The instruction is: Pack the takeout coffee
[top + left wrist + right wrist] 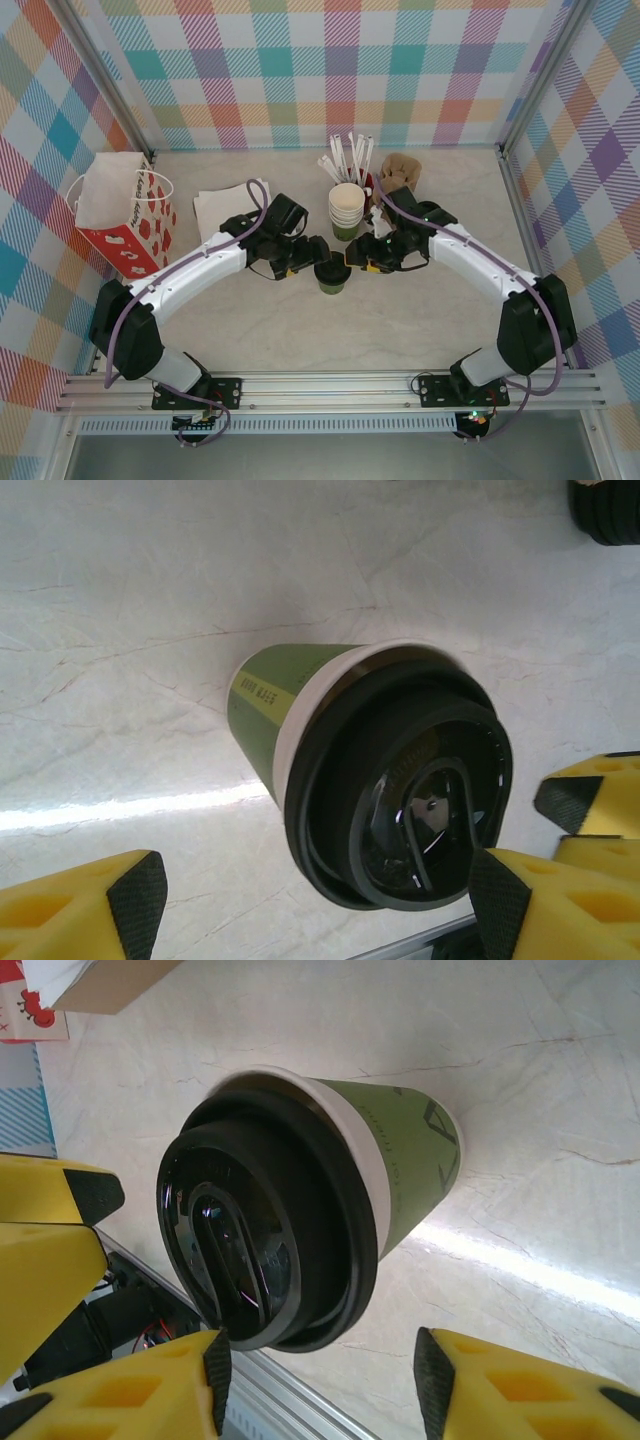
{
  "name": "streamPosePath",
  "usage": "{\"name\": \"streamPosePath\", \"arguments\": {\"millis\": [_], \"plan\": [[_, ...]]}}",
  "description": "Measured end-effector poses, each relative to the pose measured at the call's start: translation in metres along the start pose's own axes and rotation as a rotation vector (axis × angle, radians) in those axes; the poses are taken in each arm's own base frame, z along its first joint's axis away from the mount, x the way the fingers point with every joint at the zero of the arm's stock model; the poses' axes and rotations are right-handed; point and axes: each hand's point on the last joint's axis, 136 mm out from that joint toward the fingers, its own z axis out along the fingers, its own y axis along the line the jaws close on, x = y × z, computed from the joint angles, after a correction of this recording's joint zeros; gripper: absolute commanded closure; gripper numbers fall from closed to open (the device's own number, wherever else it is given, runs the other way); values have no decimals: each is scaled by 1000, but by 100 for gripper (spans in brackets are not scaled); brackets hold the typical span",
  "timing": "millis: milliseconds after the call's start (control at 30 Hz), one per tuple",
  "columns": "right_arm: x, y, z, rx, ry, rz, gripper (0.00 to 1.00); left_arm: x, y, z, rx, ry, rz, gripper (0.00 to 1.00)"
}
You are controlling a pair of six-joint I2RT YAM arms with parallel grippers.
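Observation:
The takeout coffee [333,283] is a dark green paper cup with a cream rim, standing mid-table between both grippers. A black lid [400,790] lies on its rim, slightly askew. In the left wrist view the cup [265,695] sits ahead of my left gripper [318,905], which is open. One pad [497,895] is at the lid's edge and the other is well clear. In the right wrist view the cup [410,1150] and lid [260,1230] are ahead of my open right gripper [322,1385]. Its left pad [217,1375] is by the lid's rim, with a wide gap on the other side.
A stack of paper cups [346,208] stands just behind the coffee, with straws and stirrers [350,155] behind that. White napkins [225,208] lie at the back left, and a red paper bag [125,215] stands open at the left. The table's metal front rail [330,385] runs below.

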Motion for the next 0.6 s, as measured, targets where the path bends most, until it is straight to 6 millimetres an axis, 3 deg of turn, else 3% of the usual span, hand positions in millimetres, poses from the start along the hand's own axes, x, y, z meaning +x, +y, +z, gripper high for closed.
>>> {"name": "streamPosePath", "arguments": {"millis": [600], "plan": [[-5,5,16,-13,34,25,53,-5,5,0,-25,-26,-19,18]]}}
